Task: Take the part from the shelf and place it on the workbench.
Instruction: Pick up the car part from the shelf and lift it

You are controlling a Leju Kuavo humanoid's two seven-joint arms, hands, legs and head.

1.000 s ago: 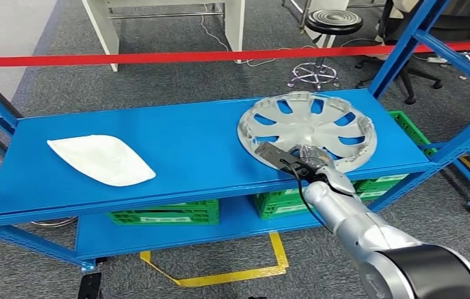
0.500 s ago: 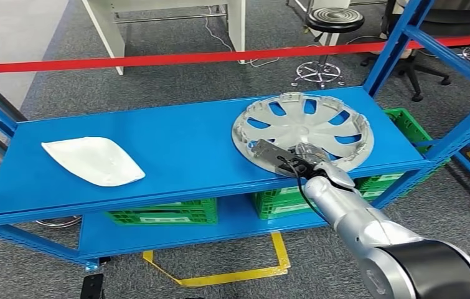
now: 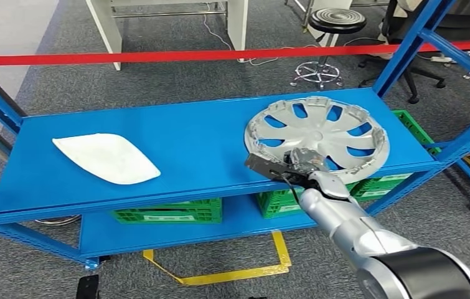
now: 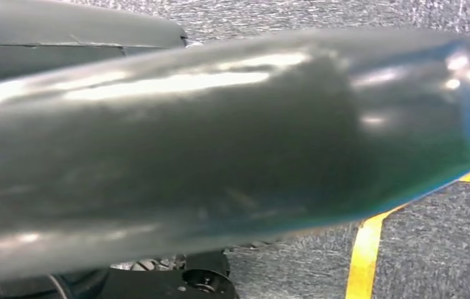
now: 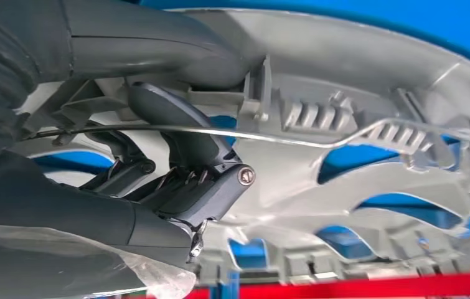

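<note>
1 part at stake: silver hubcap (image 3: 317, 131) lying on the blue shelf (image 3: 188, 143), near rim clamped by the right hand (image 3: 294, 163), thumb over, fingers (image 5: 182, 180) under. Grasp step, judging by this. Next: lift clear without snagging, then carry to the workbench.

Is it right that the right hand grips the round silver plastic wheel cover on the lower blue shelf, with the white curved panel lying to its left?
Not quite. The right hand grips the round silver plastic wheel cover on the upper blue shelf, not the lower, as the head view shows. The white curved panel does lie to its left.
</note>
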